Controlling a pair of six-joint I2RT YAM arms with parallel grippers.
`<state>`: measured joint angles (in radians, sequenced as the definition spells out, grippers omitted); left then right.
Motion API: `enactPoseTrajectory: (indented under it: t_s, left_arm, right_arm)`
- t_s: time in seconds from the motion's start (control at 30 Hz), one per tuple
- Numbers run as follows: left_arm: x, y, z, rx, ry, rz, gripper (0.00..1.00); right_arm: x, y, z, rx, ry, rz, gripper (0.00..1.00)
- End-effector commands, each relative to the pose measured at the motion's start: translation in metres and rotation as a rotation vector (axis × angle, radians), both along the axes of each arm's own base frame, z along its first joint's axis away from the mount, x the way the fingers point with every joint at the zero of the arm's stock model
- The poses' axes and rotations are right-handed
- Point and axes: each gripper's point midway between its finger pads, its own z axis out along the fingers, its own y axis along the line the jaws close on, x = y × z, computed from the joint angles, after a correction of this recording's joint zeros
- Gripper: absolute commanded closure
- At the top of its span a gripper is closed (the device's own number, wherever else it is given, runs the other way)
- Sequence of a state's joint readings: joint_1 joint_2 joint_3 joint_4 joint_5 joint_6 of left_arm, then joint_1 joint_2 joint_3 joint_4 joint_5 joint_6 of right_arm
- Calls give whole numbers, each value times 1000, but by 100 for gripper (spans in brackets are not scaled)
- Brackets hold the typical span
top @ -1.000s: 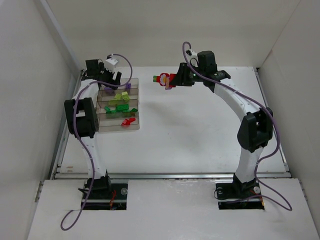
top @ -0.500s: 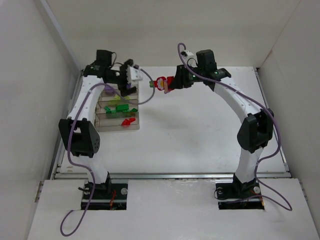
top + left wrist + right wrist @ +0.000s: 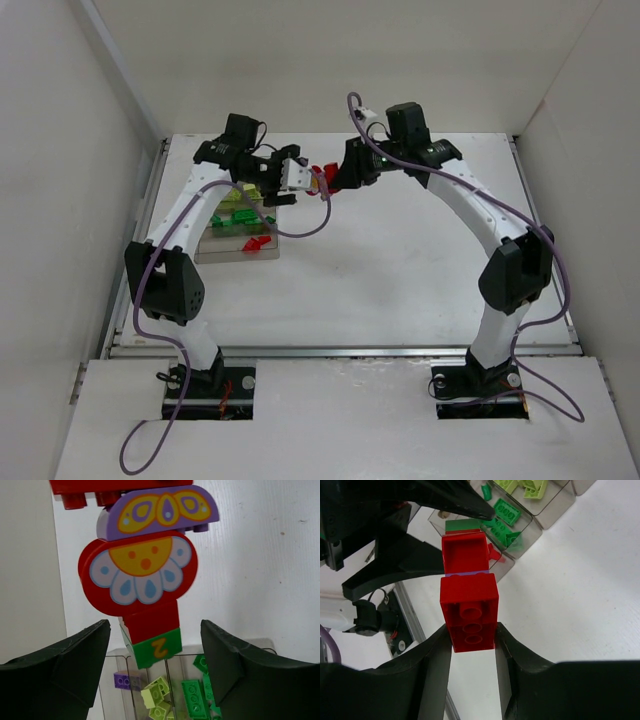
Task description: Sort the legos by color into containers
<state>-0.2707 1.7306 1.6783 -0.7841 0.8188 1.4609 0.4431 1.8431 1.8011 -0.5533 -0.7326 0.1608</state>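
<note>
The flower-topped piece is a stack: red brick, purple arch, red-white flower, red block, and a green block marked "2". My right gripper is shut on its red end brick and holds it in the air just right of the container tray. My left gripper is open, its jaws on either side of the green end with a gap on each side. In the tray lie a purple lego, lime legos, dark green legos and a red lego.
White walls enclose the table on the left, back and right. Both arms meet above the table's back middle, beside the tray's right edge. A purple cable loops from the left wrist over the tray.
My left arm has swung right from the tray's back end to the flower piece, and its jaws now flank the green end. My right gripper has carried the piece slightly left.
</note>
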Motion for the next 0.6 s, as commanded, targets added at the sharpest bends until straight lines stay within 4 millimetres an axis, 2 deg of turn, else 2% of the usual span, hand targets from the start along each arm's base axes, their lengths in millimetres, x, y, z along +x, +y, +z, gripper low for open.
enactPoseTrajectory:
  t_s: [0.0, 0.13, 0.17, 0.27, 0.3, 0.37, 0.4, 0.5, 0.57]
  left_arm:
    - [4, -3, 7, -8, -24, 34, 31]
    - [12, -8, 13, -43, 1, 105, 59]
    - [14, -6, 13, -40, 2, 125, 72]
    - [17, -13, 15, -48, 7, 163, 95]
    - [18, -11, 15, -43, 11, 176, 100]
    - [18, -10, 10, -33, 16, 184, 100]
    - [17, -9, 14, -36, 8, 184, 100]
    - [17, -9, 14, -36, 8, 184, 100]
    - [14, -15, 19, -49, 10, 172, 100]
  right_arm:
    - [-15, 7, 33, 55, -89, 51, 100]
    - [-13, 8, 37, 66, -97, 47, 100]
    - [-13, 8, 37, 66, -97, 47, 100]
    - [-15, 9, 37, 74, -87, 53, 100]
    - [-15, 9, 37, 74, -87, 53, 100]
    - [-13, 10, 35, 74, -88, 53, 100]
    - [-13, 11, 37, 84, -94, 63, 100]
    - [-13, 16, 30, 91, -69, 92, 55]
    - [-16, 19, 33, 114, -60, 120, 40]
